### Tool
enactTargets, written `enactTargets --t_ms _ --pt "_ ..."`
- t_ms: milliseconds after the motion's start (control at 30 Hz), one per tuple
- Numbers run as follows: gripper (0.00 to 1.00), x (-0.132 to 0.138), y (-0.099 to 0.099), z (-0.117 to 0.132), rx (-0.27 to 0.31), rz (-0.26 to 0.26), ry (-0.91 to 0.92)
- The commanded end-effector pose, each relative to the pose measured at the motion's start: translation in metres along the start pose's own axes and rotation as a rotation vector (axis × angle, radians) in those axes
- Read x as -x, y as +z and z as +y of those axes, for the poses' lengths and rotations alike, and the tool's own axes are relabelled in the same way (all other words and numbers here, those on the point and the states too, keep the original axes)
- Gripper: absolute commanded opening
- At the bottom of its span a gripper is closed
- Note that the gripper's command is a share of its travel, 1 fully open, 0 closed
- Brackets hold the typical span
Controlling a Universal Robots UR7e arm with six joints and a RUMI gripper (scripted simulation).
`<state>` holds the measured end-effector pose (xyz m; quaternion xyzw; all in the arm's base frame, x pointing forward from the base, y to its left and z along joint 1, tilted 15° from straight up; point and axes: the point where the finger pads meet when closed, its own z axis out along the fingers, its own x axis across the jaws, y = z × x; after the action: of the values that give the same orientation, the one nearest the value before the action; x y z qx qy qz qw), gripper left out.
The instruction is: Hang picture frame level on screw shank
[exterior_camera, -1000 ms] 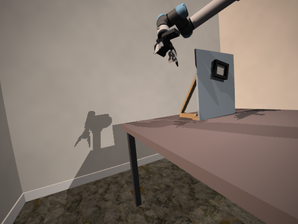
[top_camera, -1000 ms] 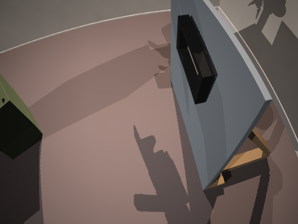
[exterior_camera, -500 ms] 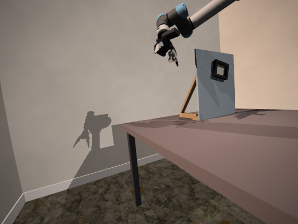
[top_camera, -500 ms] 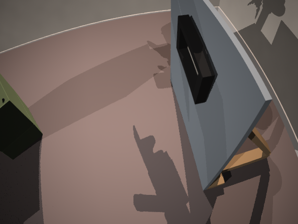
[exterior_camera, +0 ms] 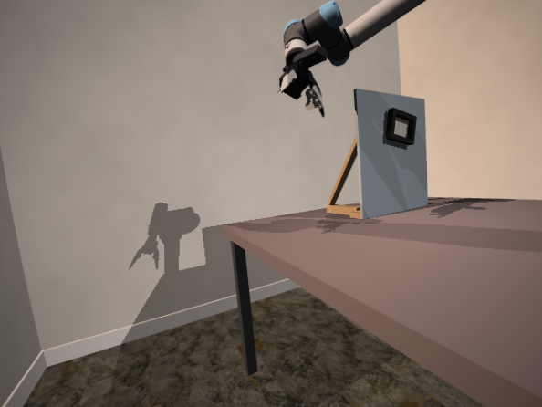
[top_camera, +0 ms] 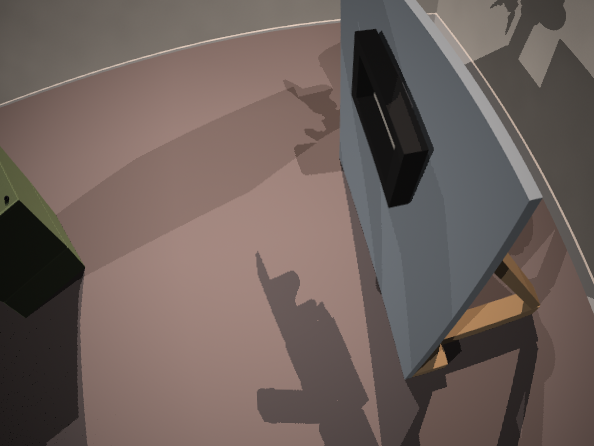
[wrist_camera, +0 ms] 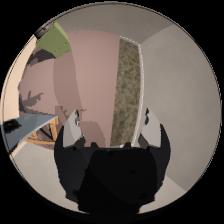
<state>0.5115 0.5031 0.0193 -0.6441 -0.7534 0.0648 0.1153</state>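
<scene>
Picture frame [top_camera: 410,177] [exterior_camera: 390,123], in the top view, is a thick, matte black rectangle with a deep rim, at about 1 o'clock. It is against the face of a smooth blue-grey board [top_camera: 425,260] [exterior_camera: 374,173] [wrist_camera: 30,131], an upright flat panel. Behind the board, at 4 o'clock, angled struts form a wooden stand [top_camera: 490,315] [exterior_camera: 342,175] [wrist_camera: 53,130]. A green, sharp-cornered block [top_camera: 35,210] [wrist_camera: 55,41] sits at 9 o'clock on the plain, dusty-pink table [top_camera: 175,300] [exterior_camera: 319,255] [wrist_camera: 95,50].

In the exterior view, the frame is at 2 o'clock, high on the board, around a pale square centre. It looks slightly tipped, its right side lower. The screw cannot be made out, so the seating behind its head cannot be judged. The black claw [exterior_camera: 301,102] [wrist_camera: 111,109] hangs in the air near 12 o'clock, its fingers spread and holding nothing. From the claw, the frame lies toward 4 o'clock, well apart and untouched. Below, a dark straight table leg [exterior_camera: 244,310] meets a mottled brown-green floor [exterior_camera: 182,365] [wrist_camera: 127,95].

In the round wrist view, two pale, pointed fingers stand wide apart at the centre. The board's edge shows at 8 o'clock, beside the stand; the frame cannot be made out. The green block is at 11 o'clock.
</scene>
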Motion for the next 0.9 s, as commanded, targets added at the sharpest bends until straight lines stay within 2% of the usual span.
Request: enactTargets --t_ms 0,167,400,467,867 --pt "1.0 0.0 -0.001 -0.001 0.0 0.001 0.001" --pt "1.0 0.004 0.003 -0.009 -0.025 -0.002 0.019" --pt "1.0 0.02 0.014 -0.043 -0.127 -0.015 0.094" --pt "1.0 0.02 0.014 -0.043 -0.127 -0.015 0.094" --pt "1.0 0.053 0.031 -0.134 -0.381 -0.063 0.288"
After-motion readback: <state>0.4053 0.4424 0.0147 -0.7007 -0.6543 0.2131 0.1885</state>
